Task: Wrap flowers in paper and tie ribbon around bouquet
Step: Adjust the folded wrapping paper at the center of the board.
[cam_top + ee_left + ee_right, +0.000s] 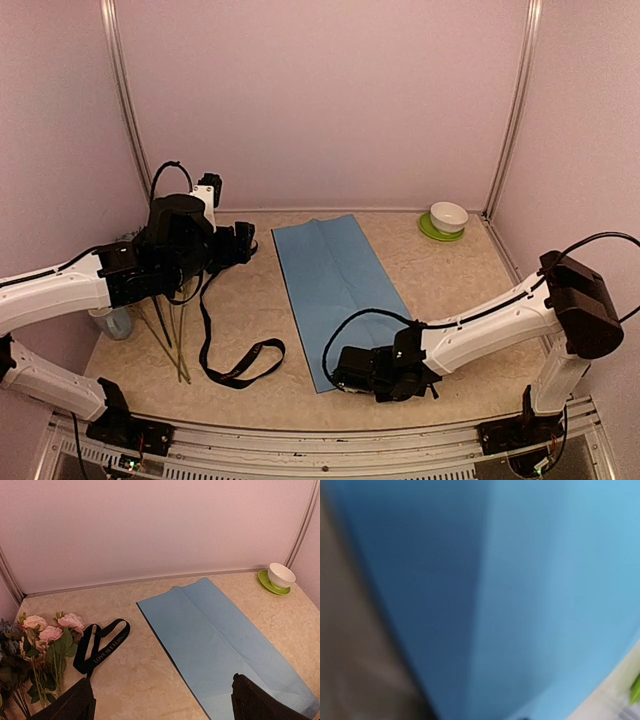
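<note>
The beige tabletop (440, 290) carries the paper (335, 285) in the middle, the ribbon (235, 365) near left, the flowers (47, 640) at the left edge, and a green saucer (432, 232) far right.

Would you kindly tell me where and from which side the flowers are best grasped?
Grip the flowers by their bare stems, probably from above, closing across them: the stems lie flat and close together toward the near edge, while the blooms look soft and crushable.

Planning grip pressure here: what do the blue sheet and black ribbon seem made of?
The sheet looks like thin matte paper, creased sharply down its middle. The ribbon seems soft fabric, faintly shiny, lying in limp loops with printed lettering.
</note>
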Available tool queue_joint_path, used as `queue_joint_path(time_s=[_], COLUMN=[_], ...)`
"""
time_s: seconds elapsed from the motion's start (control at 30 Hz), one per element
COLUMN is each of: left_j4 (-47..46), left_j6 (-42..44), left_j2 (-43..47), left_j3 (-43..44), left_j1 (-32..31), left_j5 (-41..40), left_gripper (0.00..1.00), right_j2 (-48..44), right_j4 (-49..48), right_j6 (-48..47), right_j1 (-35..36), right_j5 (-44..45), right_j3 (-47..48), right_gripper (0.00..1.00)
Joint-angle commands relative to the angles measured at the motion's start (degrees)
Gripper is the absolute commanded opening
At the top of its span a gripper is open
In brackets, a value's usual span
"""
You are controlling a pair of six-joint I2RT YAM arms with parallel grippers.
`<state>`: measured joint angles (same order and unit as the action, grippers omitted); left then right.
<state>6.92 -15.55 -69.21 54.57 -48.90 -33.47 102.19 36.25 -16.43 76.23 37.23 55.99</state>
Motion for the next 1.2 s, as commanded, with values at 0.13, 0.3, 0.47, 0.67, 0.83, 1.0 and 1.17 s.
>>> queue_joint_path(time_s=[0.13, 0.3, 0.47, 0.67, 0.83, 1.0, 1.17], left_j4=[-0.7, -0.5, 0.1, 0.7, 1.4, 1.8, 1.8], left_j6=[1.4, 1.6, 1.0, -2.6, -4.9, -4.9, -4.8], left_j2=[-1.6, -2.0, -3.0, -4.6, -5.2, -4.9, -3.7], left_j3=[0.9, 1.0, 0.5, -1.6, -3.5, -4.1, -4.9], left_j1=[0.0, 0.0, 0.0, 0.1, 0.1, 0.1, 0.2], left_j5=[0.2, 0.5, 1.3, 5.7, 6.5, 7.2, 6.6], left_gripper=[0.92, 0.92, 0.92, 0.92, 0.93, 0.93, 0.93], right_j2=[-1.3, -3.8, -7.2, -3.4, 0.6, 10.1, 15.9], right_j4=[-15.0, -18.9, -18.3, -9.7, -13.8, -6.3, -0.1], right_j6=[-4.4, -2.5, 1.2, 15.2, 22.9, 22.9, 21.0], right_j1=[-1.1, -6.0, -9.8, -14.0, -13.5, -12.3, -10.5], right_j5=[1.0, -0.2, -8.7, -36.7, -46.4, -44.0, -41.4], right_j3=[-1.6, 0.0, 3.1, 14.7, 16.7, 24.6, 27.8], right_gripper=[0.00, 0.00, 0.00, 0.54, 1.00, 1.00, 1.00])
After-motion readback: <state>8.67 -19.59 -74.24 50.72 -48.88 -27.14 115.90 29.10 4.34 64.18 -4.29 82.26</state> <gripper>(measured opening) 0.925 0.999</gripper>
